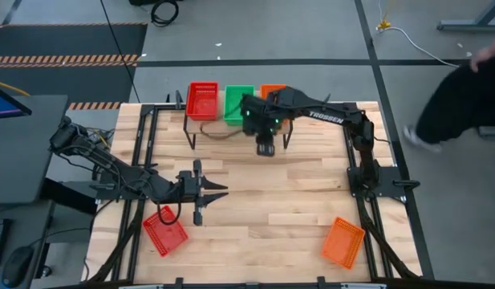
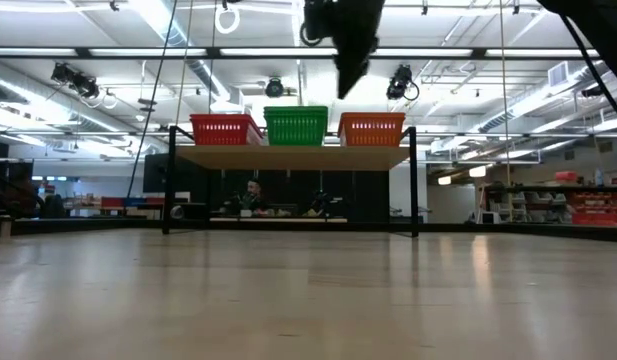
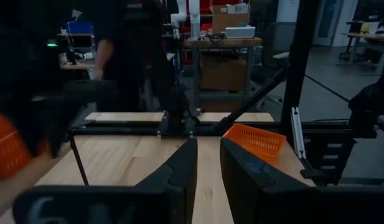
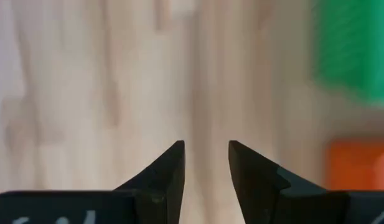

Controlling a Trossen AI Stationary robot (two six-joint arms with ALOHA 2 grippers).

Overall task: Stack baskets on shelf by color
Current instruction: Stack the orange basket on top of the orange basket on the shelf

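Observation:
The shelf [image 2: 293, 157] stands at the table's far edge. On its top sit a red basket [image 2: 226, 129], a green basket [image 2: 296, 126] and an orange basket [image 2: 371, 129] side by side. My right gripper [image 1: 265, 149] hangs open and holds nothing, pointing steeply down just on the near side of the shelf, with the green basket [image 4: 353, 50] and the orange basket [image 4: 360, 165] off to one side of it. My left gripper [image 1: 212, 191] is level at the near left, pointing toward the table's right, with a narrow gap [image 3: 207, 174] and nothing in it.
A red basket [image 1: 164, 233] lies on the table just near of my left gripper. An orange basket [image 1: 343, 242] lies at the near right, also in the left wrist view [image 3: 257, 140]. A person [image 1: 472, 88] walks beyond the table's right side.

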